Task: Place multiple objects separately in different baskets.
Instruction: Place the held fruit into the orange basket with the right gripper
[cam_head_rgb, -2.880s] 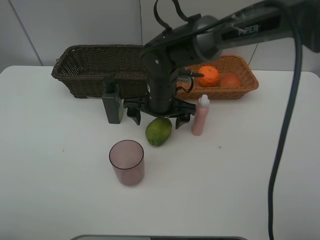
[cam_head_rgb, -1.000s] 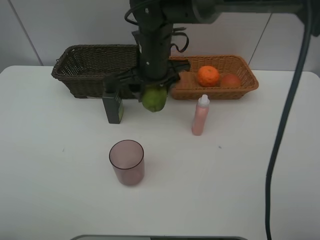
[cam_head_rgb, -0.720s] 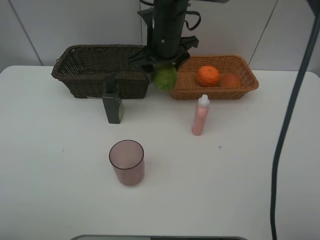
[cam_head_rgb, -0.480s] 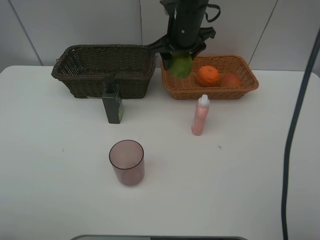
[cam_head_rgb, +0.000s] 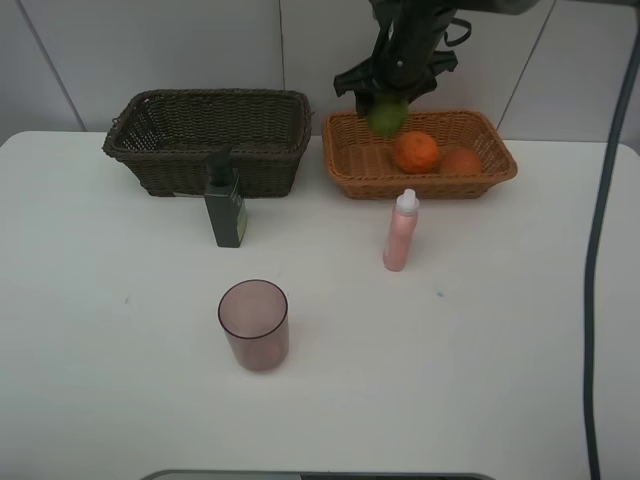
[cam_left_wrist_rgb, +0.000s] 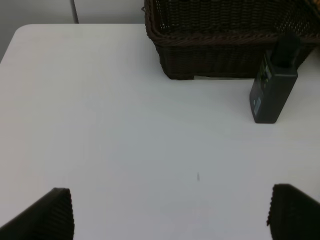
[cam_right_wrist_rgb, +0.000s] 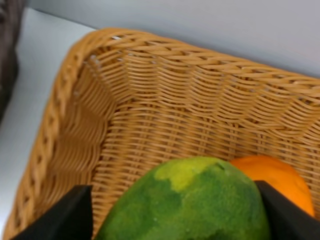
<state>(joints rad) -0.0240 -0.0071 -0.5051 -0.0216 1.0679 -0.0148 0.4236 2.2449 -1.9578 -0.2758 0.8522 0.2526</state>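
Right gripper (cam_head_rgb: 388, 98) was partly closed, gripping the green fruit (cam_head_rgb: 388, 114) in the air over the rear left part of the orange-tan basket (cam_head_rgb: 352, 178). Orange (cam_head_rgb: 416, 152) and peach-like fruit (cam_head_rgb: 461, 161) lay inside it. Left gripper (cam_left_wrist_rgb: 170, 212) stood wide open and empty above the table (cam_left_wrist_rgb: 100, 125). Pump bottle (cam_head_rgb: 225, 208) stood just before the dark brown basket (cam_head_rgb: 180, 165). Pink bottle (cam_head_rgb: 400, 235) and mauve cup (cam_head_rgb: 254, 325) stood upright on the table.

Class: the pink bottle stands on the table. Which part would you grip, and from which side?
Grip the pink bottle across its straight body, just below the narrower white cap. It stands upright, apart from other things, so coming from the front or above should work; the tan basket sits behind it.
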